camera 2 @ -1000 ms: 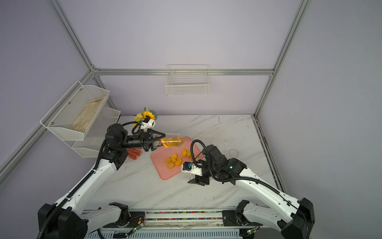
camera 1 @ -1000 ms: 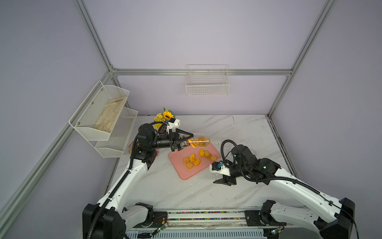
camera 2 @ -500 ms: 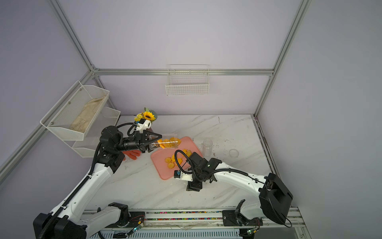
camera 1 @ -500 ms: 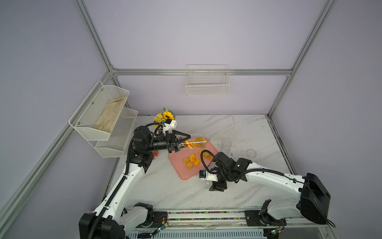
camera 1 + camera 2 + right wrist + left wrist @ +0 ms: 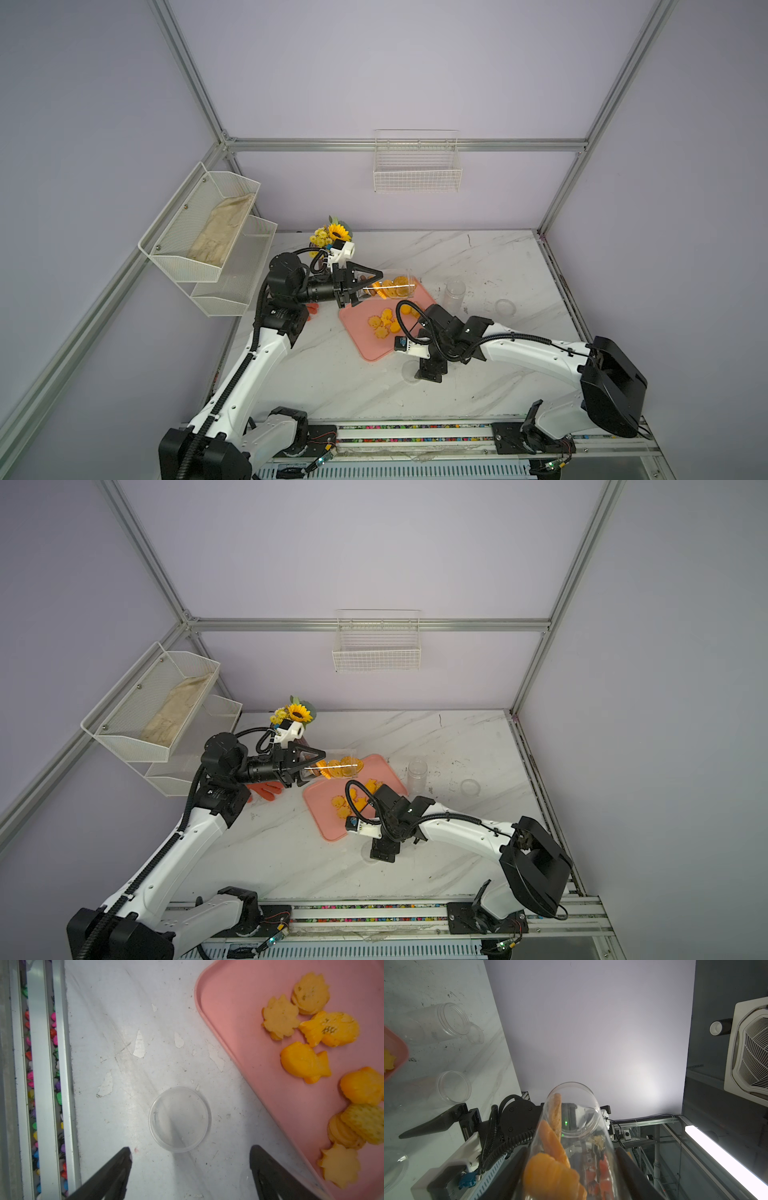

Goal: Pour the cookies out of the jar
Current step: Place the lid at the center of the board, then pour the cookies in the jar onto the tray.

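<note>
Two clear jars show in both top views. The left tool pinches the clear jar near its base, fingers pressed against its sides. The jar lies roughly level in the air above the far edge of the pink tray, with its open mouth pointing away from the left arm. In the left wrist view, some of the cookies sit inside it. They are orange ones packed on edge toward the tool, with a brown one nearer the rim. More cookies lie loose on the tray in a cluster, shaped as flowers and animals, a few overlapping.

The right tool hangs low over the tabletop, just beside the tray's near corner. Its fingers are spread wide and grip nothing. A clear round lid lies flat on the tabletop just ahead of the fingertips, and we see neither finger touching it.

The empty jar stands upright on the tabletop, just past the tray on the right arm's side. A second lid lies flat beyond it. A sunflower bouquet sits at the back, behind the left tool. An orange-red object beside the left arm is partly hidden, and we cannot name it.
</note>
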Motion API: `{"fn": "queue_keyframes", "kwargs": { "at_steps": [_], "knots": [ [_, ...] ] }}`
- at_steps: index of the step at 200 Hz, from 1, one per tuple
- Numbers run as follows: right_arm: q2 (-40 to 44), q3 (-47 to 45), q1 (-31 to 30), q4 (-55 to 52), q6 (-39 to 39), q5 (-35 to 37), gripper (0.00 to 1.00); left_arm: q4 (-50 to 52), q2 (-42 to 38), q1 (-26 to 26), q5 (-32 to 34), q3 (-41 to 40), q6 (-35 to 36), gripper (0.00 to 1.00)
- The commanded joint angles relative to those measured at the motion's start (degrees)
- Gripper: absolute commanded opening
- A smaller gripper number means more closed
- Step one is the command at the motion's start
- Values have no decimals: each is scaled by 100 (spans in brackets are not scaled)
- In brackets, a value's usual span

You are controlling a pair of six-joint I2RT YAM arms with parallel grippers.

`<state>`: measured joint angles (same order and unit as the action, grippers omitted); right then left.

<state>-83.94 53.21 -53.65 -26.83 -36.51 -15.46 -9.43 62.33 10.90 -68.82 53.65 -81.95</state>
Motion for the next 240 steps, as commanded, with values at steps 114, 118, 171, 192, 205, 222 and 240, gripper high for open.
{"fn": "queue_keyframes", "kwargs": {
  "at_steps": [114, 118, 171, 192, 205, 222, 240],
  "knots": [
    [2517, -556, -35, 380, 514, -816, 93, -121, -88, -131, -50, -176, 188, 57],
    [2617, -545, -36, 365, 593, -791, 93, -125, -95, -132, -44, -181, 197, 57],
    [3299, -500, -29, 275, 1215, -272, 97, -291, -152, -158, -27, -319, 181, 57],
    [3443, -561, 4, 275, 1392, -18, 97, -414, -186, -189, 1, -421, 151, 57],
    [3502, -588, 36, 270, 1527, 69, 97, -587, -192, -218, 9, -511, 79, 57],
    [3583, -635, 61, 274, 1659, 92, 97, -853, -177, -245, 17, -666, -27, 57],
    [3710, -712, 87, 284, 1795, 144, 97, -1153, -152, -275, 9, -863, -134, 57]
  ]
}}
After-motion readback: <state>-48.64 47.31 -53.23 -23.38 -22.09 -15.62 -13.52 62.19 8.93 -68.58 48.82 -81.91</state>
